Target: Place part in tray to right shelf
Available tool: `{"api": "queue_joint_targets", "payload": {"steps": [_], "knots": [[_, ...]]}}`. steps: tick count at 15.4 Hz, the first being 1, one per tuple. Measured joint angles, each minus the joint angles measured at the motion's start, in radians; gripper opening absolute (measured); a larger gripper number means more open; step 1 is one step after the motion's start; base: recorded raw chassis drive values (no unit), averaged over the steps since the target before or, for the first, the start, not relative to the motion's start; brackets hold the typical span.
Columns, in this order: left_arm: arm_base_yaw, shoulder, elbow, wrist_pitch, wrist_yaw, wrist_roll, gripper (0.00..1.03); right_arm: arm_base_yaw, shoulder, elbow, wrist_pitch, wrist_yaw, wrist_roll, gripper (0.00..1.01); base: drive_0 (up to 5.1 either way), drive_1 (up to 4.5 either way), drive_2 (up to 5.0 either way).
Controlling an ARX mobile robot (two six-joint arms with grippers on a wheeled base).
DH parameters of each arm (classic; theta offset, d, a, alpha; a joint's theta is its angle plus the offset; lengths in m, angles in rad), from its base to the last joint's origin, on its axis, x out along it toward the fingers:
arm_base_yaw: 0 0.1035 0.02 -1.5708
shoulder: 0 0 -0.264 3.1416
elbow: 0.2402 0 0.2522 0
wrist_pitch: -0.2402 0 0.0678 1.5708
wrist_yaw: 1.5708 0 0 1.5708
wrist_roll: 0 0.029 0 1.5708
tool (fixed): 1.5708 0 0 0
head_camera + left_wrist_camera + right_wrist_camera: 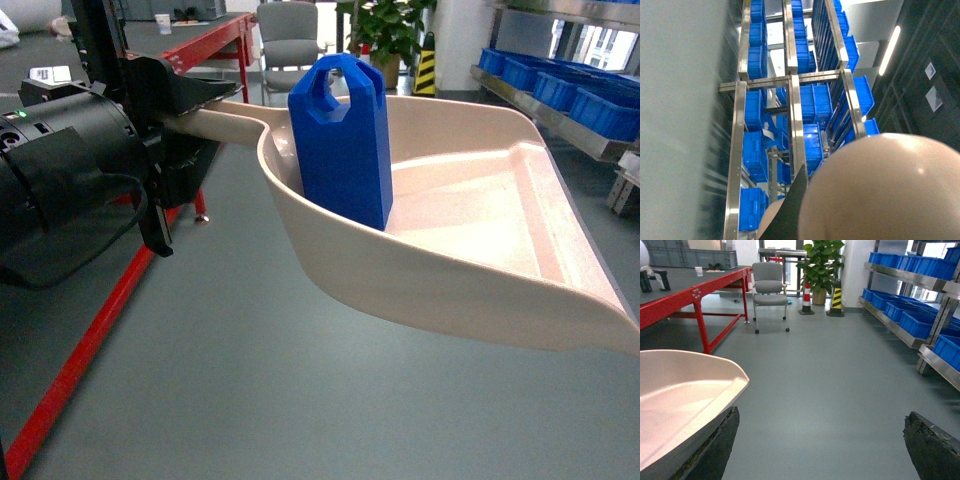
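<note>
We see a bright-blue part (pixel 342 140) in a glossy beige tray (pixel 480 290), blue crates (pixel 912 322) on a silver steel shelf (pixel 795 100), a red table (pixel 695 292), grey floor (pixel 830 390), and a yellow-and-black striped post (pixel 836 297).

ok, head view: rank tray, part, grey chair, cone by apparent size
1. tray
2. part
3. grey chair
4. cone
The tray and part sit close to the camera, so this reflects apparent size only.
</note>
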Motion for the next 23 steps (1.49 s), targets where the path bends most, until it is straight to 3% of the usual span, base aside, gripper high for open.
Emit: {"api": "queue_joint_targets", "payload": {"steps": [23], "knots": [[0.0,0.0,0.0,0.001,0.004,0.0,0.14,0.0,0.003,0.0,0.003,0.0,0.0,0.98,0.0,4.27,-4.3]]}}
